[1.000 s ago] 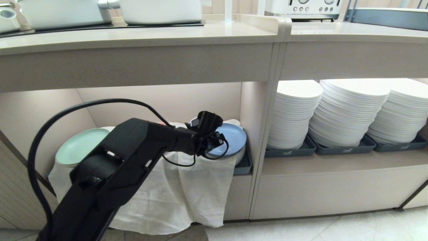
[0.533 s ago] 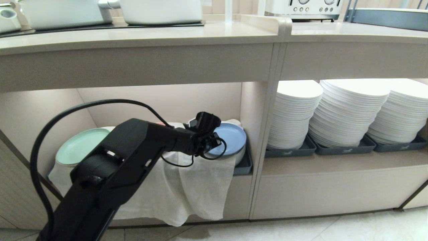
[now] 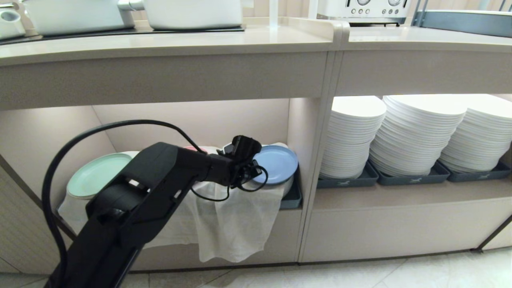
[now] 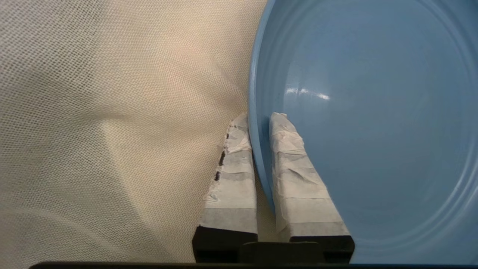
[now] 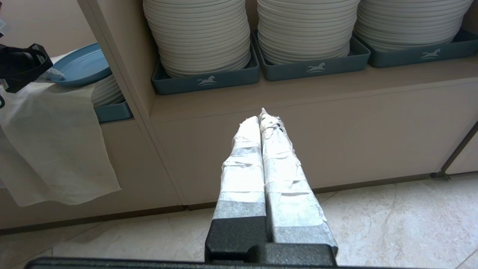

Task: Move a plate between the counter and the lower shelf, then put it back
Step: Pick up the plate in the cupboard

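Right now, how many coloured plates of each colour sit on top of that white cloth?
Light blue plate: 1, its rim held by the left pincer
Mint green plate: 1
Pink plate: 1, only an edge showing behind the arm
Total: 3

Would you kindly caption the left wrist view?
Left end effector shut on the light blue plate rim, white cloth beneath.
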Available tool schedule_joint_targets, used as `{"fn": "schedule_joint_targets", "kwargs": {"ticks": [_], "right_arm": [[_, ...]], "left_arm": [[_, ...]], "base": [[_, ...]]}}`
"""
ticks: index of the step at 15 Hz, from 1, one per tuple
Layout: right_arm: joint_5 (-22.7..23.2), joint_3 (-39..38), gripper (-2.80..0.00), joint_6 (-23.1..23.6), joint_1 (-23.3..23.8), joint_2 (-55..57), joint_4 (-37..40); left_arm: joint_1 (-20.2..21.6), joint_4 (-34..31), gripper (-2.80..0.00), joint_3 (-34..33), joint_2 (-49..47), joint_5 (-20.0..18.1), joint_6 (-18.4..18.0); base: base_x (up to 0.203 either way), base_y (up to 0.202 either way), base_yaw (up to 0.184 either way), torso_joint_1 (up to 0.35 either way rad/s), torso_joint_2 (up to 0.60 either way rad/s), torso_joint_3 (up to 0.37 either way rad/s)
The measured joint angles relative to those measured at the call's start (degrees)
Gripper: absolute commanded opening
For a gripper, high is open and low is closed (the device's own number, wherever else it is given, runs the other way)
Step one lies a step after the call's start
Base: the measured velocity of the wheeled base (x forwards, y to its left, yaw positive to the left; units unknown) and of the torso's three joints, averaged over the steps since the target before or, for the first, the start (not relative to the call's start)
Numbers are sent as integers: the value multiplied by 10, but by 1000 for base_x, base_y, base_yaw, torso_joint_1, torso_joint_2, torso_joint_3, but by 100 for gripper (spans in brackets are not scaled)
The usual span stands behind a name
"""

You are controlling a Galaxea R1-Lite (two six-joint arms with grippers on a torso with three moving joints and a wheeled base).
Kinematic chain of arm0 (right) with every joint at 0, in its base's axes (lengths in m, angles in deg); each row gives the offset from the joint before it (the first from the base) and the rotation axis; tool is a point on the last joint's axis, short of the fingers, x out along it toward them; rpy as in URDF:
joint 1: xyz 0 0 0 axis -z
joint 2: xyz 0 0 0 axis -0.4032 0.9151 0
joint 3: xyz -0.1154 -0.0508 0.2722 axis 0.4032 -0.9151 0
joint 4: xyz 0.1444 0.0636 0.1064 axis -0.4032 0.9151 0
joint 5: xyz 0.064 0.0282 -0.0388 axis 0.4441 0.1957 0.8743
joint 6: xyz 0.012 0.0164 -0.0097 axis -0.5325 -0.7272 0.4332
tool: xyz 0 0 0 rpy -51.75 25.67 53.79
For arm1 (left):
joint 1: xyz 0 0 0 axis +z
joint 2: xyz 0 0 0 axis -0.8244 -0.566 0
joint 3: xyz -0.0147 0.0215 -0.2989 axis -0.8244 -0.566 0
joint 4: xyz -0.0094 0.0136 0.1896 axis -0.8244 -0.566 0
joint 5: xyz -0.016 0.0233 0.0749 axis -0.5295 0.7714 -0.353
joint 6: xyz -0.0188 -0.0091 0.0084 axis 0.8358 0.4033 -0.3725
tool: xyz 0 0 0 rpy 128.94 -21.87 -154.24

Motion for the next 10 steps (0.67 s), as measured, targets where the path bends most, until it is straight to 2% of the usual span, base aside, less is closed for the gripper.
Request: {"fn": "schedule_joint_targets", "kwargs": {"ticks": [10], "right_arm": [[0,0,-280,0,0,0,0]], "left_arm": [[2,-2,-280,-5,8,-2,0]], "base": [[0,0,0,0,0,0]]}}
